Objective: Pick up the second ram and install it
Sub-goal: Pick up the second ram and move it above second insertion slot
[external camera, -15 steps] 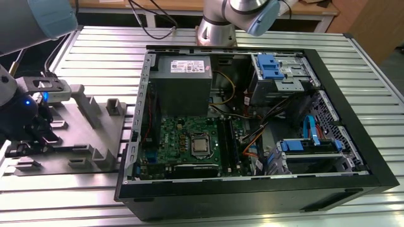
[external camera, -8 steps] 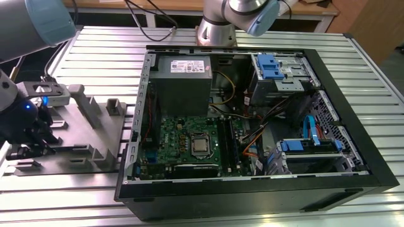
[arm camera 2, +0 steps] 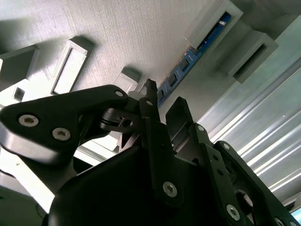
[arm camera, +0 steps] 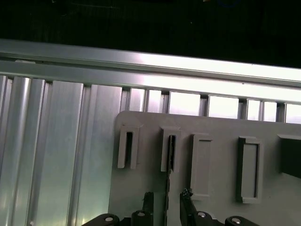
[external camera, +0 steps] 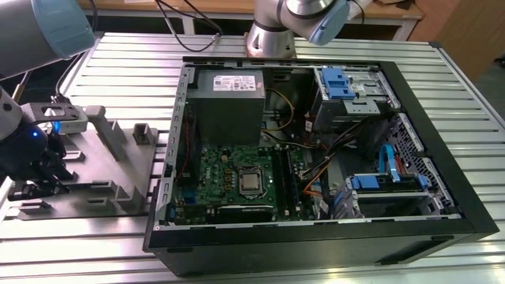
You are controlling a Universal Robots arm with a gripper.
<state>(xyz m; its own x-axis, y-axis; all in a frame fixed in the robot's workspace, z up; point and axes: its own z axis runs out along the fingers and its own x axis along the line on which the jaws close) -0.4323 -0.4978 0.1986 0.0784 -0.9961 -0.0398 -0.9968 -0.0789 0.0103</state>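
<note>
The pincer (arm camera: 166,201) is released, jaws straddling the ram (arm camera 2: 184,65), which stands on edge in a tray (arm camera: 216,136) slot. Reckon an off-centre squeeze could cock it and jam it there. Board's thin and stiff with little black chips; tray's matte grey moulded plastic on a ribbed metal desk (arm camera: 56,165).

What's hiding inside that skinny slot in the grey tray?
A blue-green memory stick stands on edge in the grey tray, black chips showing. The parts sunk in the tray's holders are only partly covered.
</note>
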